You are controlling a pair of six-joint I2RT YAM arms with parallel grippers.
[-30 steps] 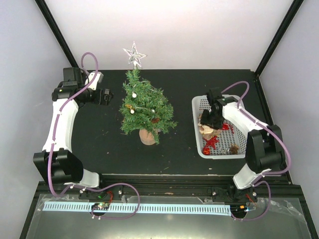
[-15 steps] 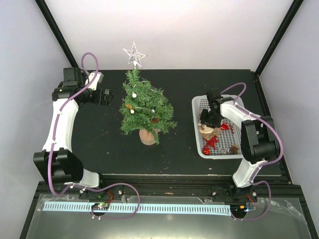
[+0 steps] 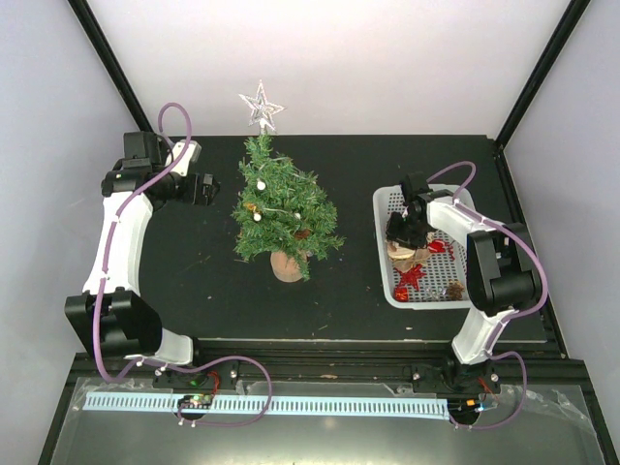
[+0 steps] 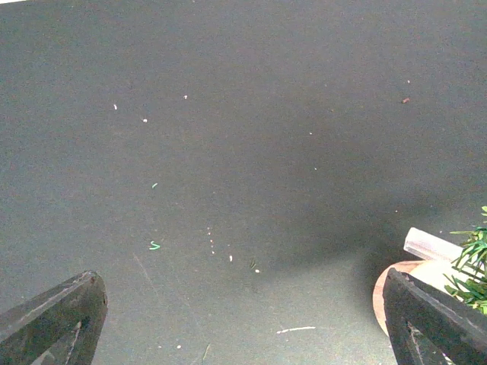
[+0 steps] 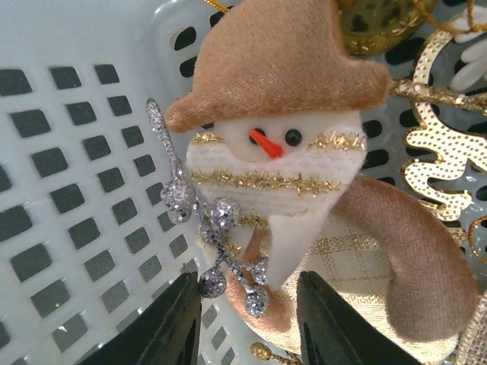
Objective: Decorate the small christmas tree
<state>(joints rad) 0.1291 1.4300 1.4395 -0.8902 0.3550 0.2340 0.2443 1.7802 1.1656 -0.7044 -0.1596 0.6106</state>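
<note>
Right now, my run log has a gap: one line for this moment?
left gripper: open, empty, beside tree | right gripper: in basket, jaws astride snowman, grip unclear

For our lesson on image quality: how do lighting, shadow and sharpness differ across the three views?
Top external: even, bright light; the small christmas tree is sharp, with hardly any shadow. Left wrist: dim, with a soft dark shadow on the table beside the stump. Right wrist: the snowman ornament fills the frame, crisp, and the silver sprig glitters.
</note>
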